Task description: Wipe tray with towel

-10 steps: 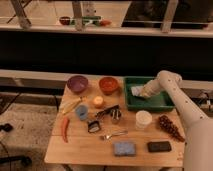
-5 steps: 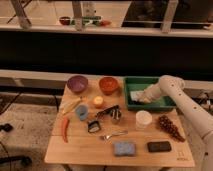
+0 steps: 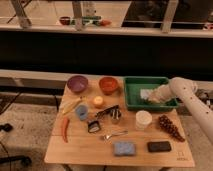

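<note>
The green tray (image 3: 131, 97) sits at the far right corner of the wooden bench (image 3: 80, 152), and the robot's white arm (image 3: 192, 102) reaches into it from the right. The hand (image 3: 154, 96) is down inside the tray, toward its right half, holding a pale towel (image 3: 145, 93) above the tray floor. The hand is clamped on the cloth. The towel shows as a small light patch against the green, partly covered by the hand.

Left of the tray, along the far edge of the bench, stand an orange bowl (image 3: 108, 84) and, further left, a purple bowl (image 3: 77, 83). Nearer the camera from the orange bowl lies a round orange fruit (image 3: 98, 101). Bananas (image 3: 70, 106) lie at the left edge with a small blue cup (image 3: 81, 112) just beside them, and a red chilli pepper (image 3: 64, 128) lies lengthwise below.

Near the middle a dark utensil (image 3: 107, 111) — possibly tongs — lies tilted, close to a small metal cup (image 3: 116, 118). A small black object (image 3: 93, 126) sits in front of the blue cup, and a piece of metal cutlery (image 3: 115, 134) lies to its right.

A white cup (image 3: 143, 120) stands upright just in front of the tray, with a bunch of dark grapes (image 3: 170, 127) to its right. Along the near edge lie a blue sponge (image 3: 123, 148) and a black rectangular block (image 3: 159, 146), side by side but apart
</note>
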You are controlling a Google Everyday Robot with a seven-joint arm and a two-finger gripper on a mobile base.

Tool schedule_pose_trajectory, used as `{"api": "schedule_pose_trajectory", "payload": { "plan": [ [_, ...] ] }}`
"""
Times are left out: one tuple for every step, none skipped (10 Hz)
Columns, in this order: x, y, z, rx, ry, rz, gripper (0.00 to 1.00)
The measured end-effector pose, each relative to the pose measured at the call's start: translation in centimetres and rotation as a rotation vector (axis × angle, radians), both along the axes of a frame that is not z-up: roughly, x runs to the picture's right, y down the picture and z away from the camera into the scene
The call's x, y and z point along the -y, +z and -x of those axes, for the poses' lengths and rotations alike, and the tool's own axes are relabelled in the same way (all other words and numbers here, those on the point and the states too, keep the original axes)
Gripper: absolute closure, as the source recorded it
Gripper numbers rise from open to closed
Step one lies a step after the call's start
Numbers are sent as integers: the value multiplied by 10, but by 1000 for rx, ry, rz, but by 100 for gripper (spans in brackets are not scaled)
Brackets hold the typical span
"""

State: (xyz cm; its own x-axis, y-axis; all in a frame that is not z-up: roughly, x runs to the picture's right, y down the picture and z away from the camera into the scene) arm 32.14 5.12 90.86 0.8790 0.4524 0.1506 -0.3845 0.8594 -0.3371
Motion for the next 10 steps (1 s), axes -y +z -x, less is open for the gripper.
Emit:
{"api": "schedule_pose_trajectory", "payload": {
  "plan": [
    [1, 1, -7, -18, 18, 1, 96],
    [1, 5, -17, -52, 52, 13, 96],
    [0, 8, -24, -70, 67, 21, 96],
    [-2, 10, -30, -89, 82, 32, 96],
    [-5, 15, -37, -111, 97, 47, 96],
    [-7, 21, -42, -133, 110, 65, 96],
    [-9, 27, -45, -149, 117, 79, 96],
    [-11, 31, -48, -162, 119, 88, 96],
    [-10, 33, -52, -174, 119, 92, 96],
    [-10, 36, -54, -182, 118, 92, 96]
  ]
}}
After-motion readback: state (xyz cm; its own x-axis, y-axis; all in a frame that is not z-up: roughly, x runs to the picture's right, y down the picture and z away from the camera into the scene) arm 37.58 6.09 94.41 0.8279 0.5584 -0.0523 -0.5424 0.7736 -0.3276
